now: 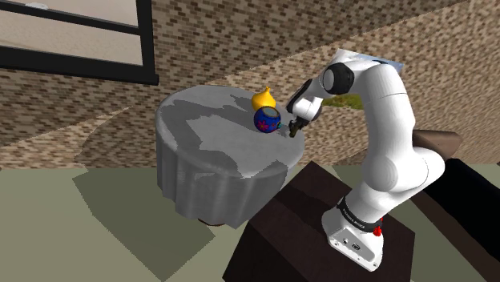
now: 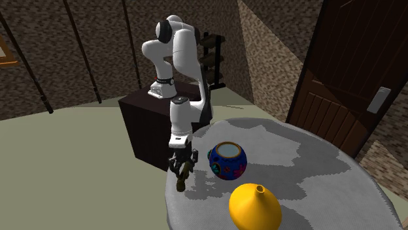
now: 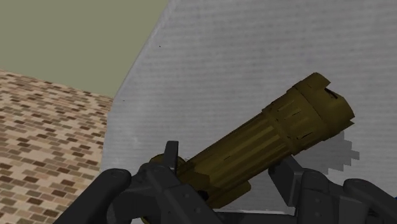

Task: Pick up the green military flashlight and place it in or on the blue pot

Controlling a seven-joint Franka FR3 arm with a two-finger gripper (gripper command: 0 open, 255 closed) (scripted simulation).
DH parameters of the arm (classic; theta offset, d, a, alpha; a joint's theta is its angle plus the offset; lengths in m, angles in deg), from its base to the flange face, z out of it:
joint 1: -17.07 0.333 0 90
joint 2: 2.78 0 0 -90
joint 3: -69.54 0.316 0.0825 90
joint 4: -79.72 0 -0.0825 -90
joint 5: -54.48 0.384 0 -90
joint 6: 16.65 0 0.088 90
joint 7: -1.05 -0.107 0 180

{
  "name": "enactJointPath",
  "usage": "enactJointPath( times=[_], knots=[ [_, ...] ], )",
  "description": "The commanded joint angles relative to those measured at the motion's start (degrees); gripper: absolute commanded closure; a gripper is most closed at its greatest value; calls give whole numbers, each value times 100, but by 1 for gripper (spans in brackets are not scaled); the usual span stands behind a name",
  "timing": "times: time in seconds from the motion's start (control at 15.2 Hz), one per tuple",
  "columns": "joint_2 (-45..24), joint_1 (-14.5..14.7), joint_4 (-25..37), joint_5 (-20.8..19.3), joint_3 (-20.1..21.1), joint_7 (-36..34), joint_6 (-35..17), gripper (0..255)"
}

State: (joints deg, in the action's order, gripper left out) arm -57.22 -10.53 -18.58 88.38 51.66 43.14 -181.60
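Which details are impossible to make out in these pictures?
Rear end of the flashlight: wrist view, hidden behind the end effector.
Mouth of the blue pot: second exterior view, pale disc, lid or inside unclear.
Base of the yellow vessel: second exterior view, cut off by the bottom edge.

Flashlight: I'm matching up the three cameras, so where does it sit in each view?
Shoulder view: flashlight just right of the blue pot, at the table's right edge.
Second exterior view: flashlight left of the pot, at the table's left edge.
Wrist view: flashlight close up, slanting over the table near its edge.
Shared landmark: the grey table's edge.
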Motion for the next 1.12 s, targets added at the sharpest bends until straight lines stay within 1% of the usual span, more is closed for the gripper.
enactJointPath(
  times=[0.0,1.06],
  knots=[
    [158,61,-111,-27,-68,-20,63,255],
    [1166,524,-597,-371,-661,-271,692,255]
  ],
)
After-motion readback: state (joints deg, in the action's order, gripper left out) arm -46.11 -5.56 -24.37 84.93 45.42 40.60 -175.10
